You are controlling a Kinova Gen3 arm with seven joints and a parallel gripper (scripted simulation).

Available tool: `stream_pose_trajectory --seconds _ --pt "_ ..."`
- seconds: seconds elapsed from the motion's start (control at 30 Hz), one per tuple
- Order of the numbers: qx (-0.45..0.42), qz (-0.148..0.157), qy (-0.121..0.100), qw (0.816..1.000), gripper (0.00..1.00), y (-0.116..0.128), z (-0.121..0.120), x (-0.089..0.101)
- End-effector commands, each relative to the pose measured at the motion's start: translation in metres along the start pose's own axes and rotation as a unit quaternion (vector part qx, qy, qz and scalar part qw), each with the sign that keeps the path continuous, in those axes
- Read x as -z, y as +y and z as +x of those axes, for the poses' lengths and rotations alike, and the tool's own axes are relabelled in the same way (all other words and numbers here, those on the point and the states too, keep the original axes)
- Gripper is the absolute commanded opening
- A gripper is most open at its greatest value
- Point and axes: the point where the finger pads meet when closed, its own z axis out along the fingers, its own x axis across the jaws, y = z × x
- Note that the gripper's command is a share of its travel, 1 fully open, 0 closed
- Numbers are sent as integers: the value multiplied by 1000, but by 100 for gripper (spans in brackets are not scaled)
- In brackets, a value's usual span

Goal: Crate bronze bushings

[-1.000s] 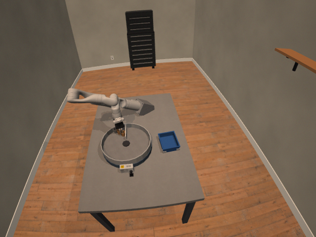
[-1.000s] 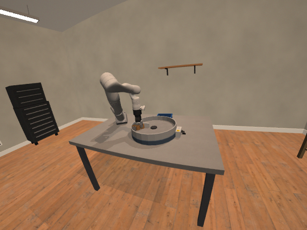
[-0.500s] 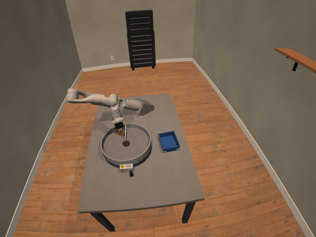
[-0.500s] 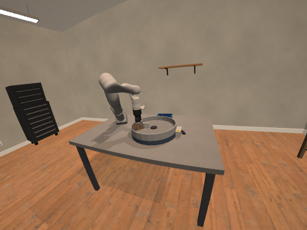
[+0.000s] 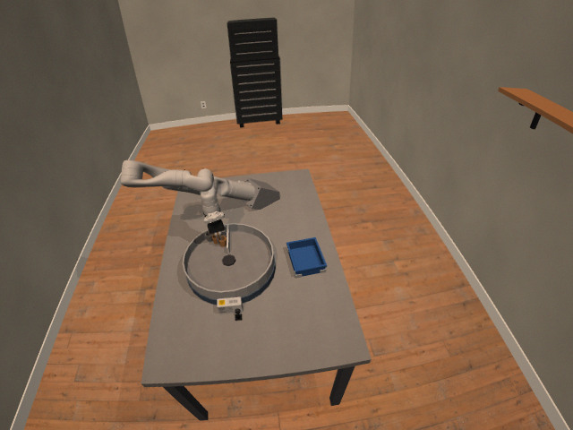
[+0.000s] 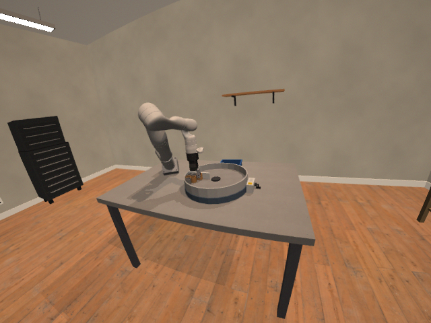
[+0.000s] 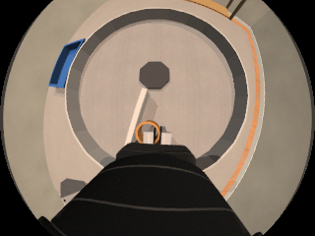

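The round turning table (image 5: 228,264) with a grey rim stands mid-table; it also shows in the exterior view (image 6: 215,184) and in the wrist view (image 7: 157,92). My gripper (image 5: 217,235) reaches down inside its far left rim and is shut on a bronze bushing (image 7: 148,133), an orange ring between the fingertips. Other bronze bushings (image 5: 220,239) stand close beside it, seen also in the exterior view (image 6: 192,177). A grey steel bushing (image 5: 199,240) seems to sit by the rim to the left. The blue crate (image 5: 305,255) lies right of the turning table.
A dark hub (image 5: 228,260) marks the turning table's centre, and a thin pale bar (image 7: 136,114) runs from it toward the rim. A small control box (image 5: 228,302) with a black knob (image 5: 237,315) sits at the front rim. The arm's base (image 5: 259,194) is at the table's far side.
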Motion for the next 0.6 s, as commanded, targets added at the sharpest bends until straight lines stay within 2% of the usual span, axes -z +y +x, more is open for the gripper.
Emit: stream_pose_trajectory --seconds 0.0,0.17,0.57 --pt "0 0 0 1000 0 0 0 0" --pt "0 0 0 1000 0 0 0 8" --pt "0 0 0 1000 0 0 0 8"
